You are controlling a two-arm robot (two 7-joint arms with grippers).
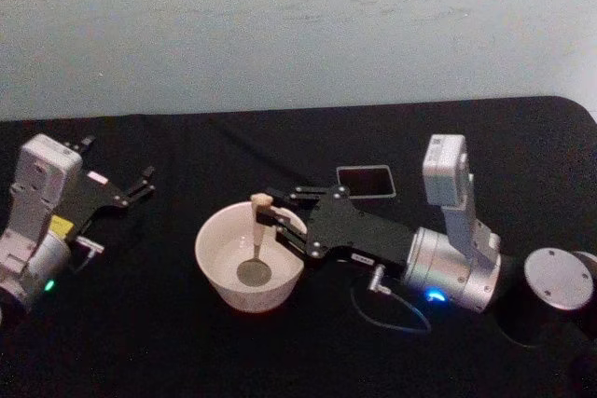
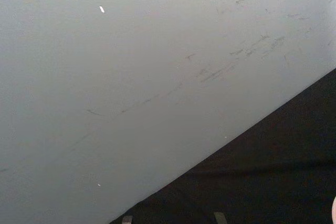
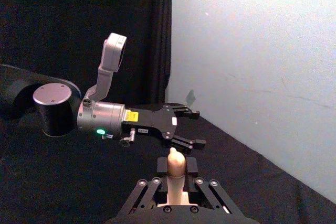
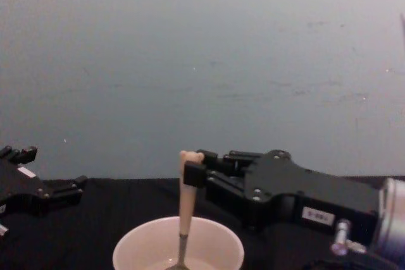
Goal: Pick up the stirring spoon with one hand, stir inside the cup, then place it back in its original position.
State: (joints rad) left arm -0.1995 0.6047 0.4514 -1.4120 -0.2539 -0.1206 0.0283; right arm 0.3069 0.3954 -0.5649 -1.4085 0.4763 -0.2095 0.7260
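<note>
From the head camera, the right gripper (image 1: 273, 217) is reaching in from the right above the cup (image 1: 213, 230), and its fingers are clamping narrowly on the cream handle of the stirring spoon (image 1: 256, 241). The spoon is hanging almost upright. Its bear head is poking out just above the fingers, and its round bowl is resting below them on the cup's floor. A flat dark slab with a thin grey rim (image 1: 366, 181) is lying on the black desk (image 1: 168, 342) behind the gripper's body, apart from the cup. The left gripper (image 1: 131, 184) is idling far to the left with its fingers spread wide, well apart from the cup.

The left wrist camera is looking at a pale wall (image 2: 157, 66) meeting the desk.

From the right wrist camera, the spoon's head (image 3: 175, 160) is sitting pinched between the two fingers (image 3: 159, 167).

From the chest camera, the fingers are gripping the handle near its top, and the stem is dropping straight down from them into the cup (image 4: 221, 245).
</note>
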